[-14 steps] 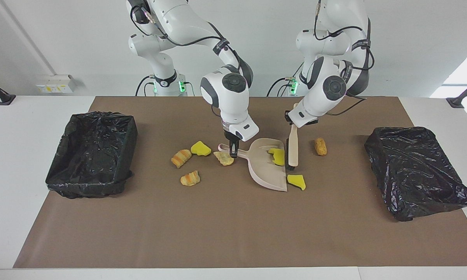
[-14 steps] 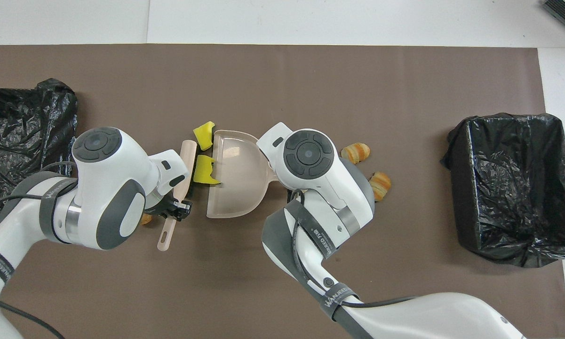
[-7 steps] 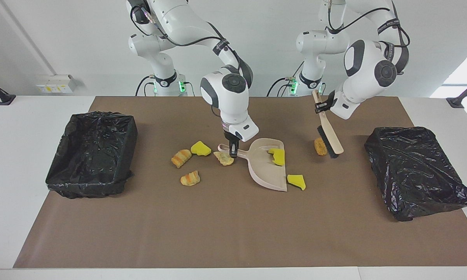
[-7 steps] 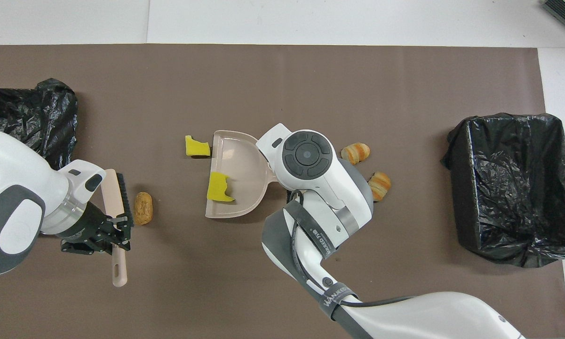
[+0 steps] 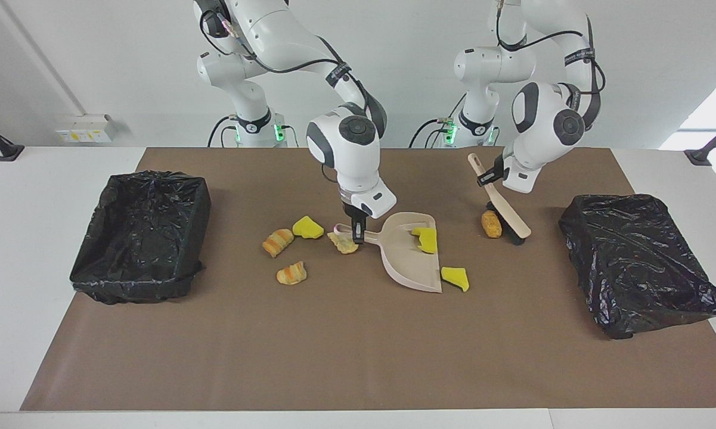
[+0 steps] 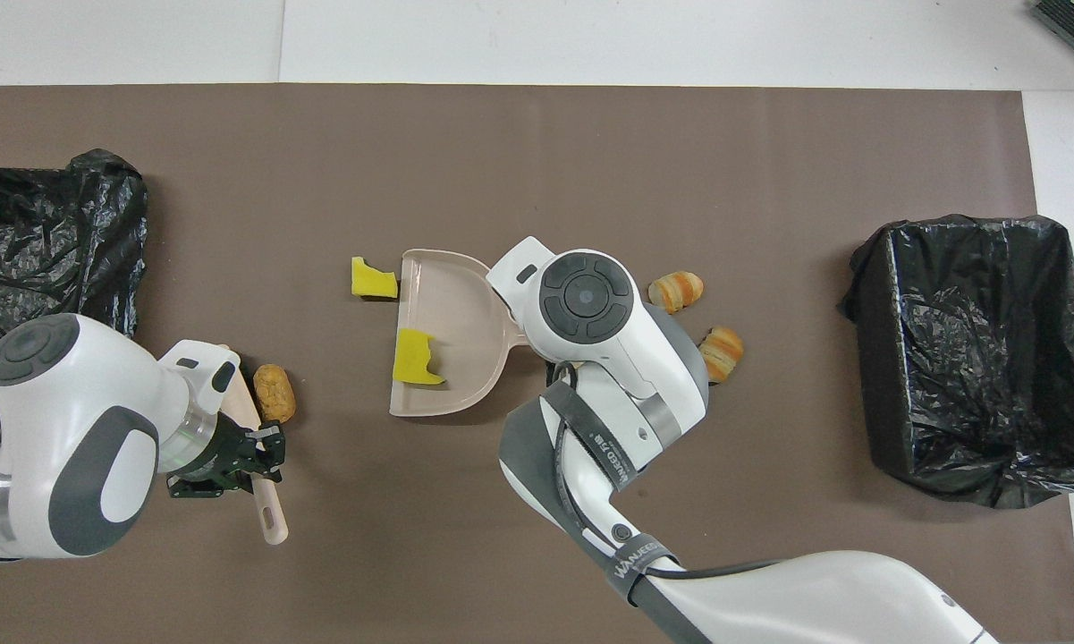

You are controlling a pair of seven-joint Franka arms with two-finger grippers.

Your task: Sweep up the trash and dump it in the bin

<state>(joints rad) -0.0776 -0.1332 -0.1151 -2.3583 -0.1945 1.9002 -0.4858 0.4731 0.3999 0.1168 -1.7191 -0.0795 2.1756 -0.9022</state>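
Facing view: my left claw pinched the brush handle, bristles beside the nugget. My right claw pinched the dustpan handle.

Overhead view: one sponge lay in the pan, another at its lip.
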